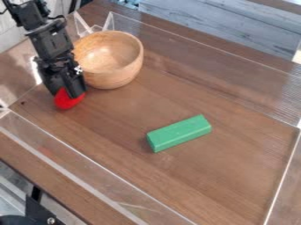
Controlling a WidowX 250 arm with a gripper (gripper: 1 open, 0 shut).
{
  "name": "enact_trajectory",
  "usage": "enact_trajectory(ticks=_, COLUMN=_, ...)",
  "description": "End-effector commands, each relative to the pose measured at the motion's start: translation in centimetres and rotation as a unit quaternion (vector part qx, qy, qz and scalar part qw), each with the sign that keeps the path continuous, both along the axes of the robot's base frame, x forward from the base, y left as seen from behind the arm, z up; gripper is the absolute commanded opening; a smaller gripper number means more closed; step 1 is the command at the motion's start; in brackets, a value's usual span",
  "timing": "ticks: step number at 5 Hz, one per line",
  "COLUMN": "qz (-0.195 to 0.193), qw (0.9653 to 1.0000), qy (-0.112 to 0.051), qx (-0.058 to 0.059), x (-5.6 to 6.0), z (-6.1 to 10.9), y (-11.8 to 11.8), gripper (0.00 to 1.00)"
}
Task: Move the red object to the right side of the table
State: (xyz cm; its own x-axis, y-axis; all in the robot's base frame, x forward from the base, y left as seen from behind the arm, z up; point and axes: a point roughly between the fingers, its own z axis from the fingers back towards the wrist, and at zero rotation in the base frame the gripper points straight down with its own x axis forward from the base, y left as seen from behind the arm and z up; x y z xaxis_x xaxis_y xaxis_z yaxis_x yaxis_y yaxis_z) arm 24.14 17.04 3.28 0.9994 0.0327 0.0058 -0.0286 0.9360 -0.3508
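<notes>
Light: even, soft daylight is cast across the table (223, 176) | Glare: pale reflections are seen on the clear plastic walls (70, 171) | Shadows: faint, short | Sharpness: low resolution, slightly soft detail is noted throughout
</notes>
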Motion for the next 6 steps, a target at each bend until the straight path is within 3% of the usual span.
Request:
enact_trajectory(ticks=1, qz=-0.005, qw=1.0000, qy=-0.005, qx=-0.001, x=0.7, z=0.6, y=-0.3, gripper=1.00)
enact_trajectory(ticks=5, qz=-0.035, qw=0.9989, qy=0.015, qx=-0.029, x=1.3, z=1.0, y=-3.1, gripper=1.00)
enact_trajectory(ticks=6, qz=-0.036, qw=0.9987, qy=0.019, qx=-0.030, x=1.3, z=1.1, y=-3.2, gripper=0.00)
